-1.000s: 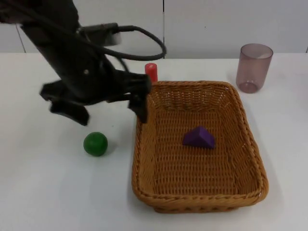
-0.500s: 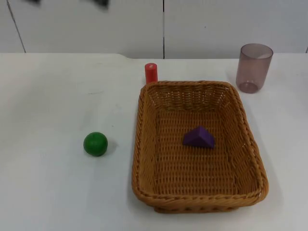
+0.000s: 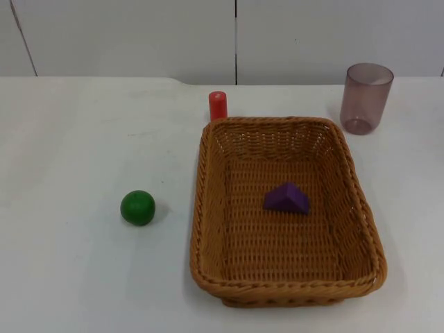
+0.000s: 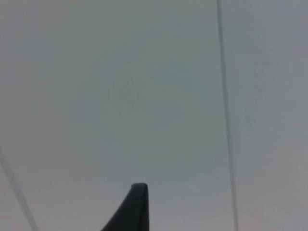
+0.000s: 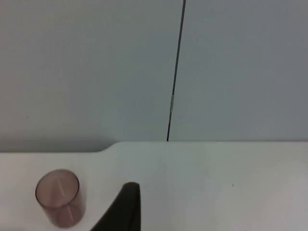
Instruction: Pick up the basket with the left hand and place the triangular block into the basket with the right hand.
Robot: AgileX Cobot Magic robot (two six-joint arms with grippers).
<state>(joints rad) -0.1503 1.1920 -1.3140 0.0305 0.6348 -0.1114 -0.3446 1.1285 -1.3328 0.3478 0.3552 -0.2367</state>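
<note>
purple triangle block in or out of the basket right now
In. The purple triangular block lies on the woven floor of the basket, near its middle, clear of every wall; the basket sits on the table.

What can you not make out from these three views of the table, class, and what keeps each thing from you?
1. Red cylinder, top view: its base is hidden behind the basket rim.
2. Triangular block, top view: its far side is turned away.
3. Left pincer, left wrist view: one fingertip against the grey wall; open or shut unclear.
4. Right pincer, right wrist view: one fingertip beside the cup; open or shut unclear.
</note>
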